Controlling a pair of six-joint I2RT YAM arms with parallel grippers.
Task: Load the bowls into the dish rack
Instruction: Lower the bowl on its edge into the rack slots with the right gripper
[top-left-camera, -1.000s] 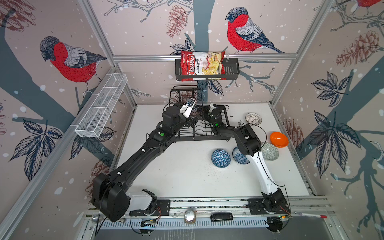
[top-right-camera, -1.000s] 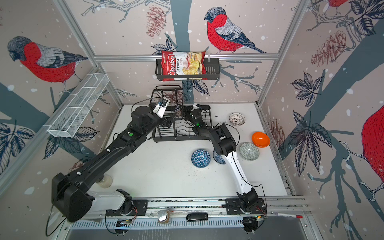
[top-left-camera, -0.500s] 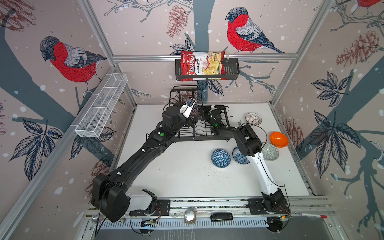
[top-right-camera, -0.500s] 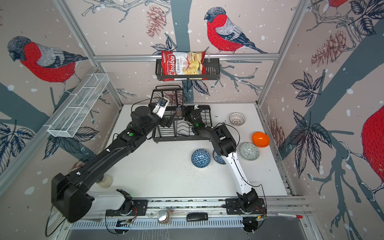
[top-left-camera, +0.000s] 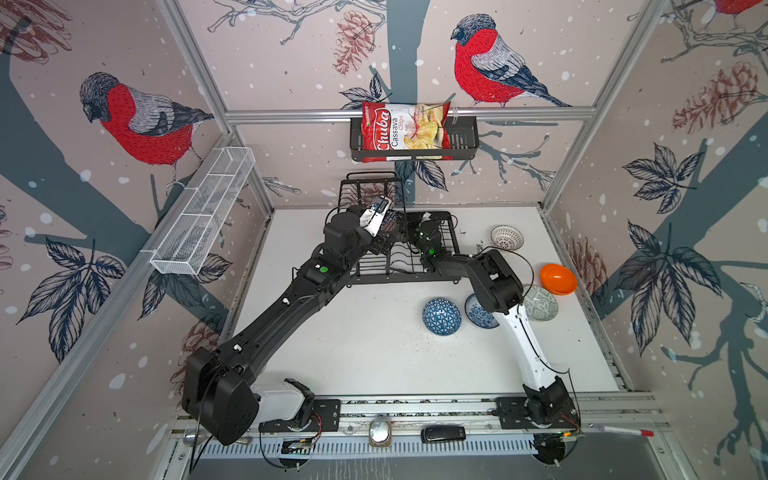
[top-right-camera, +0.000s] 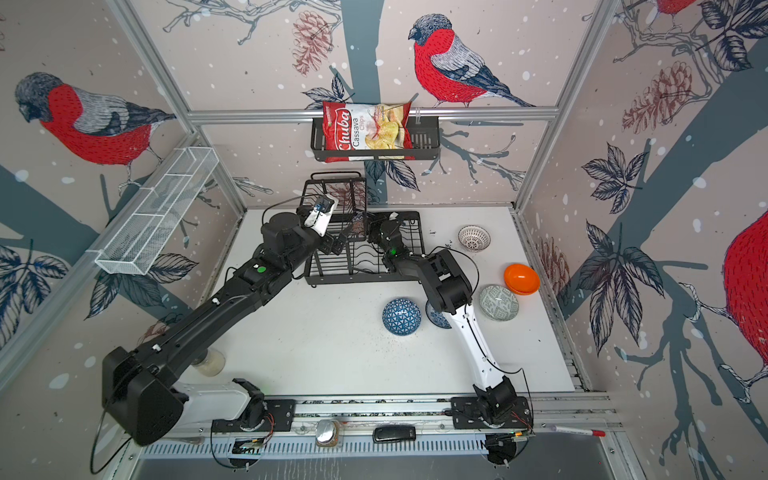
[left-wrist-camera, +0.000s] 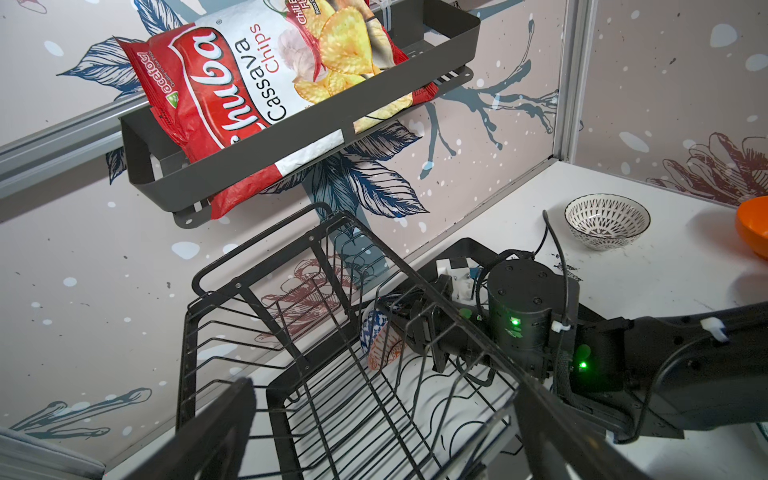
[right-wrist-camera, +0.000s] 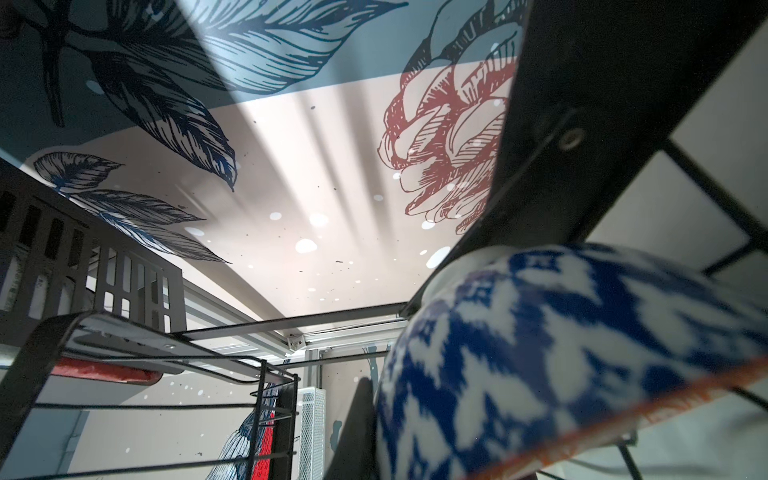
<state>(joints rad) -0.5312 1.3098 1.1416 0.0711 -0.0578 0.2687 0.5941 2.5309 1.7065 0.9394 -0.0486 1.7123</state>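
My right gripper (left-wrist-camera: 415, 332) is shut on the rim of the orange-white patterned bowl (left-wrist-camera: 380, 343), holding it on edge inside the dish rack (top-left-camera: 399, 275), under the raised upper tier (top-left-camera: 365, 187). The bowl's blue-and-white outside (right-wrist-camera: 561, 353) fills the lower right of the right wrist view. My left gripper (top-left-camera: 385, 245) hangs open over the rack's wavy base (left-wrist-camera: 374, 415), left of the bowl, with nothing between its fingers. On the table to the right lie the blue triangle bowl (top-left-camera: 441, 316), the blue-white floral bowl (top-left-camera: 476, 320) partly under my right arm, the grey-white bowl (top-left-camera: 542, 303), the orange bowl (top-left-camera: 558, 279) and the white lattice bowl (top-left-camera: 506, 237).
A black slatted basket (top-left-camera: 461, 143) with a chips bag (top-left-camera: 405, 131) hangs on the back wall above the rack. A long white mesh shelf (top-left-camera: 203, 216) runs along the left wall. A small jar (top-right-camera: 210, 361) stands under my left arm.
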